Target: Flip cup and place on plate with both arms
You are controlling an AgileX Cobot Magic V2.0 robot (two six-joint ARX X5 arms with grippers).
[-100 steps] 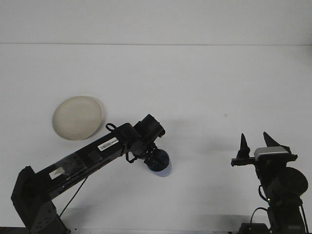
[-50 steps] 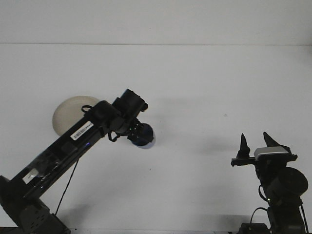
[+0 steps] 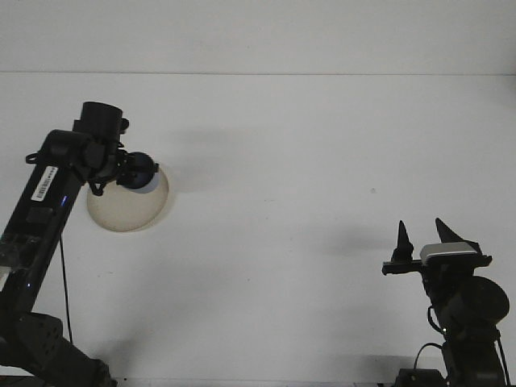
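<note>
Front view, white desk (image 3: 306,161) under even light. Item one: left arm (image 3: 48,201), black, with a white label on its upper link, rose from the lower left corner and bent at the top toward the right. Item two: left end effector (image 3: 133,171), clamped on the cup (image 3: 145,172); its fingers were mostly hidden behind the wrist and the cup, so only the grip itself could be read. Item three: cup, dark blue with a paler band at one end, held on its side or tilted, exact angle not clear, sitting over the upper part of the plate (image 3: 129,205) in the picture; whether it touched the plate could not be told. Item four: plate, round, cream-coloured, lying flat on the desk at the left, its upper left edge covered by the arm and cup. Item five: right arm (image 3: 463,310), black, low in the right corner, well apart from the plate and cup. Item six: right end effector (image 3: 427,235), pointing upward, its two dark pointed fingers (image 3: 401,239) standing apart with nothing between them; a grey block sat just below the right finger
</note>
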